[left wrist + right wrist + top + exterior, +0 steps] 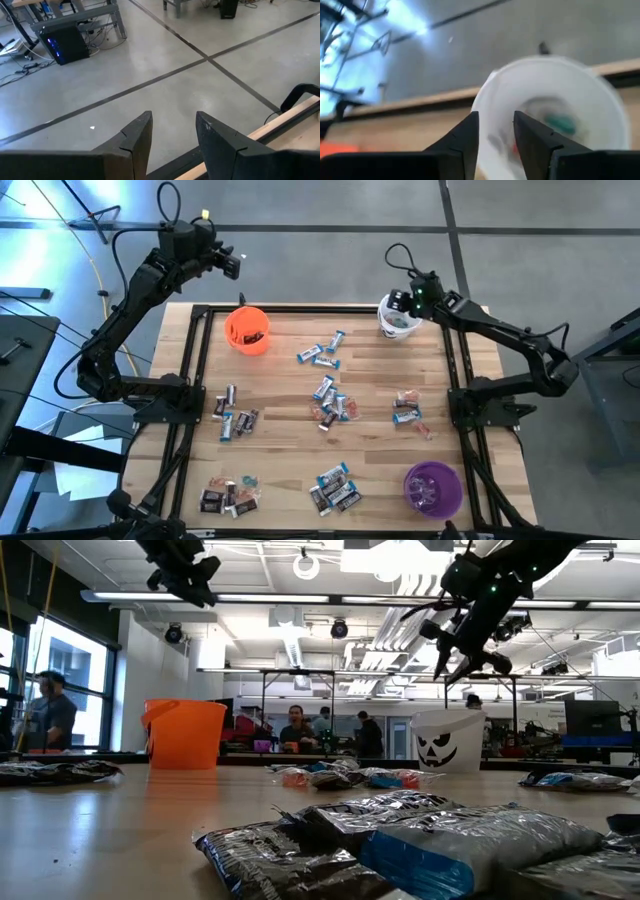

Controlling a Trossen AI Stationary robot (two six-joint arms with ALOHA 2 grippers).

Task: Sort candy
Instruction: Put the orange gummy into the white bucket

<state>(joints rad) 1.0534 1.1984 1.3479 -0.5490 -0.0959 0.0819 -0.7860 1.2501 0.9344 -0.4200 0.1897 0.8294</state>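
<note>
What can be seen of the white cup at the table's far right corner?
The white cup looks like a plastic pail with a black jack-o'-lantern face on its side. It stands upright on the wooden table near the far right corner, apart from the loose candy. Inside lie a few pieces, one teal, one reddish. The right end effector hovers just above its mouth, fingers apart, not touching it.

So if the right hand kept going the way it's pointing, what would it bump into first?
Probably the white cup. The right hand hangs just over it, fingers apart and aimed inside, where candy lies at the bottom. Depth is hard to judge, so it might clip the rim first.
</note>
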